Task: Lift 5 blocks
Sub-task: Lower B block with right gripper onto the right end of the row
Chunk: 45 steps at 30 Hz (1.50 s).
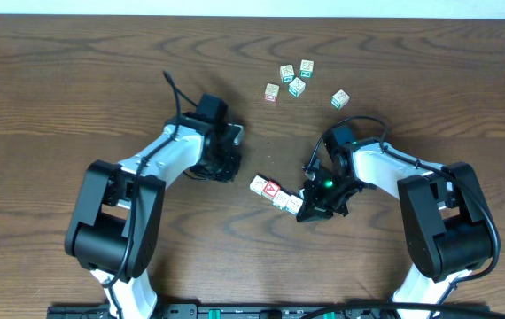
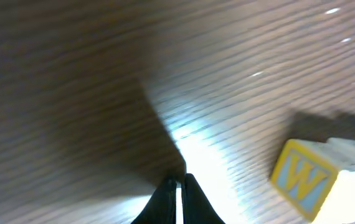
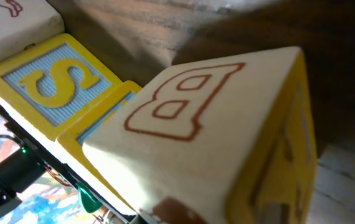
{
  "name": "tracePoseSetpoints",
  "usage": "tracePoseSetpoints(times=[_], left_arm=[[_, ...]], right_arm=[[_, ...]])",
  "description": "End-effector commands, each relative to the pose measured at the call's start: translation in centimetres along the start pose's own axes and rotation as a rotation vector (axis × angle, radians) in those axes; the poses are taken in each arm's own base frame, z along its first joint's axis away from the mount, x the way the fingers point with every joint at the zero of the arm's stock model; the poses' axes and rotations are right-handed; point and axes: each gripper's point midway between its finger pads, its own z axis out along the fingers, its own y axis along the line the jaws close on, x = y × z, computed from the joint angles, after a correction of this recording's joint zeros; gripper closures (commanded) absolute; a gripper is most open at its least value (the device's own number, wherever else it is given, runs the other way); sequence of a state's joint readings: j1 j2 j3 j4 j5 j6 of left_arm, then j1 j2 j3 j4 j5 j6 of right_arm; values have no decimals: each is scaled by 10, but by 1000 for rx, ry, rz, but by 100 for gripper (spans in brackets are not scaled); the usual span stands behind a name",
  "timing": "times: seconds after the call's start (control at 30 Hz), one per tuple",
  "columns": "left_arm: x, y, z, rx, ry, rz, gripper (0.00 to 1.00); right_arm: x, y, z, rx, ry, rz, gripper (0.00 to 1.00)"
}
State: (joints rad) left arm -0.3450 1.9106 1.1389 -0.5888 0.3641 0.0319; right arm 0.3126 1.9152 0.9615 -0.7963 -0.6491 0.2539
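My jaws, left and right, were shut on nothing; the right pair, crowding the row (image 1: 284, 200) beside the B block, could scatter it.

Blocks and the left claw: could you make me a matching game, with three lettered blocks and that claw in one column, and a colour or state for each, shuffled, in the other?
Column one:
1. A block
2. B block
3. S block
4. left gripper

Column two:
a. yellow letter on a blue ground
b. shut, nothing between the fingers
c. red face
d. letter in red outline on cream

Pairs: 1-c, 2-d, 3-a, 4-b
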Motion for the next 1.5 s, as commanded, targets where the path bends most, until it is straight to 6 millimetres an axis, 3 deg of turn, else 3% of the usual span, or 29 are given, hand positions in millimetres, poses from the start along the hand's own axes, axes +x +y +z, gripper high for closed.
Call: tracePoseSetpoints(times=[0.0, 0.27, 0.8, 1.13, 1.47], left_arm=[[11, 3, 11, 2, 36, 9, 92], [11, 3, 11, 2, 40, 9, 92], [11, -1, 11, 21, 40, 10, 93], [15, -25, 14, 97, 52, 91, 92], [18, -30, 15, 98, 65, 114, 92]], right_arm=[[-5, -88, 3, 429, -42, 70, 99], [-1, -102, -5, 517, -41, 97, 99], [-33, -84, -16, 491, -135, 72, 99], [-29, -73, -8, 465, -121, 73, 99], [-22, -59, 3, 453, -111, 101, 99]])
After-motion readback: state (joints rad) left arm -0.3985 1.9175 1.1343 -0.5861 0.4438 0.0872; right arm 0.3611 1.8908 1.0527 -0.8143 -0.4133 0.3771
